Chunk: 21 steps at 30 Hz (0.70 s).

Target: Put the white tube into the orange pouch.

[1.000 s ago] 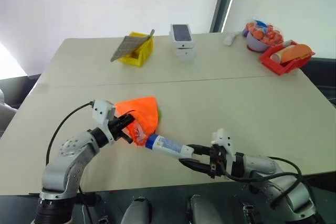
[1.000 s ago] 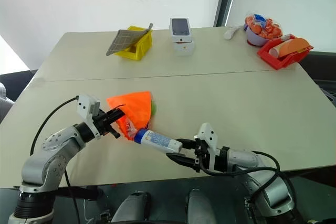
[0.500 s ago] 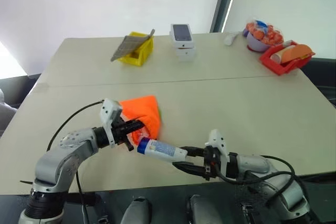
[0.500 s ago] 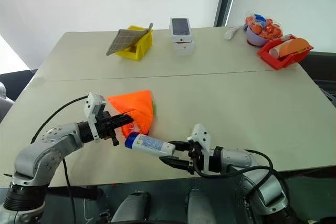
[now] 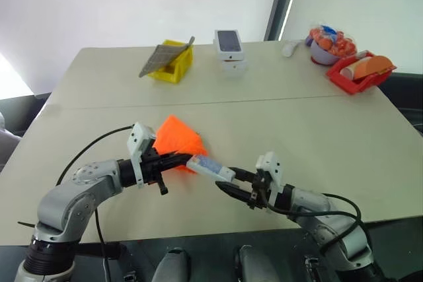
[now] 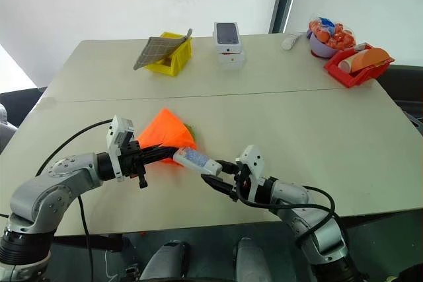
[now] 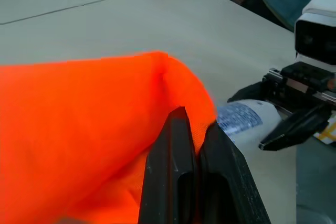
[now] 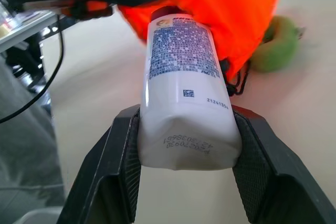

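The white tube (image 6: 195,159) was gripped at its crimped end by the fingers of the right gripper (image 8: 185,169), held near level above the near part of the worktop (image 6: 317,130), its capped end buried at the mouth of the orange pouch (image 6: 165,137). The pouch was lifted by one edge, pinched in the fully closed fingers of the left gripper (image 6: 164,154), just left of the tube. Risks as judged: the mouth was held by one edge only, so it could have sagged shut and the cap could have been pushed against a fold of fabric rather than inside; how far the cap was in could not be told. A hard push could have dragged the fabric out of the left pinch, or the tube could have pivoted in the right fingers since only its tail was clamped. The cord could have been snagged near the green ring (image 8: 276,51), which lay on the worktop just beyond the pouch. Release before full entry would likely have dropped the tube onto the worktop. Count: one tube, one pouch, one green ring; at the far edge, one yellow bin (image 6: 173,54) under a grey sheet, one phone on a box (image 6: 228,43), one purple bowl of snacks (image 6: 325,37), one red tray (image 6: 357,64).
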{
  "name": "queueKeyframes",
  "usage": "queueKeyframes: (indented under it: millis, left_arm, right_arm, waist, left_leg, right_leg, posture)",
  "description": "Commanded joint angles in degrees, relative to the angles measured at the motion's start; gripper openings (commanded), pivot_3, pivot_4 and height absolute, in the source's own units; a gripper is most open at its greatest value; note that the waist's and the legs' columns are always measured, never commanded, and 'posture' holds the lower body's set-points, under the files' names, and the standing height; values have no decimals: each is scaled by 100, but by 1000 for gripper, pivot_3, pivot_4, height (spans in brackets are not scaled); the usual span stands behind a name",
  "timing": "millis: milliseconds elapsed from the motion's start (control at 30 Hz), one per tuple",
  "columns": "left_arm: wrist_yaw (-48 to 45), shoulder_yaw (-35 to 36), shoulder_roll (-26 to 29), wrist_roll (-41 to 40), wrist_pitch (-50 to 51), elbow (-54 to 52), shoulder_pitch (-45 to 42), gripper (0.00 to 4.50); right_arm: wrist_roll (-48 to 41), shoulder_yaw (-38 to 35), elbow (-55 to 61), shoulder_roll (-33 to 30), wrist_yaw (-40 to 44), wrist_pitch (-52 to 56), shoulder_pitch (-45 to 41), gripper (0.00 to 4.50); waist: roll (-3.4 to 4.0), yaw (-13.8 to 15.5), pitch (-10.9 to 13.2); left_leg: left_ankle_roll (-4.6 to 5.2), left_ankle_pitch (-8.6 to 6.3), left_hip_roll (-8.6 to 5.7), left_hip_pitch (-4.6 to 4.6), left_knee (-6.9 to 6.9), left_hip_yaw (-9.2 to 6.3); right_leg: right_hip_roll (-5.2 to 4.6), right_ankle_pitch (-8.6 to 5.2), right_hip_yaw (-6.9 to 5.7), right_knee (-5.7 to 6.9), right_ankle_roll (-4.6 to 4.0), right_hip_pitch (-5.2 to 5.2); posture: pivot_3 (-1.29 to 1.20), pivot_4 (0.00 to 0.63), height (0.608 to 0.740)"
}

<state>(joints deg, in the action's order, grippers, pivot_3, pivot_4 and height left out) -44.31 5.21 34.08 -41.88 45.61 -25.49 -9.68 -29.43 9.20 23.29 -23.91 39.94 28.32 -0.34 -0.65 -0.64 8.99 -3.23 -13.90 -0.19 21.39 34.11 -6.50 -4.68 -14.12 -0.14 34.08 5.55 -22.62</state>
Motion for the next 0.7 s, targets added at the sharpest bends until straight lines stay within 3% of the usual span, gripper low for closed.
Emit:
queueKeyframes:
  millis: [33,233,700]
  left_arm:
    - [-21,-55,26,-87,-58,-254,-11,0]
    - [20,-228,-19,-7,-119,-276,28,0]
    - [270,-569,-252,68,-228,-619,258,0]
  right_arm:
    - [-50,-103,190,91,-107,-22,-137,1848]
    - [147,300,130,126,-91,128,-436,1848]
    - [1112,911,-1175,958,-633,412,-2028,1848]
  waist:
    - [0,-4,0]
    - [0,-7,0]
    - [0,-22,0]
  left_leg:
    - [0,0,0,0,0,0]
    - [0,0,0,0,-3,0]
    - [1,1,0,0,-8,0]
  right_leg:
    - [0,0,0,0,0,0]
    - [0,0,0,0,0,-2]
    - [3,15,1,2,-23,-4]
  posture:
    - [0,150,740]
    - [0,150,740]
    - [0,150,740]
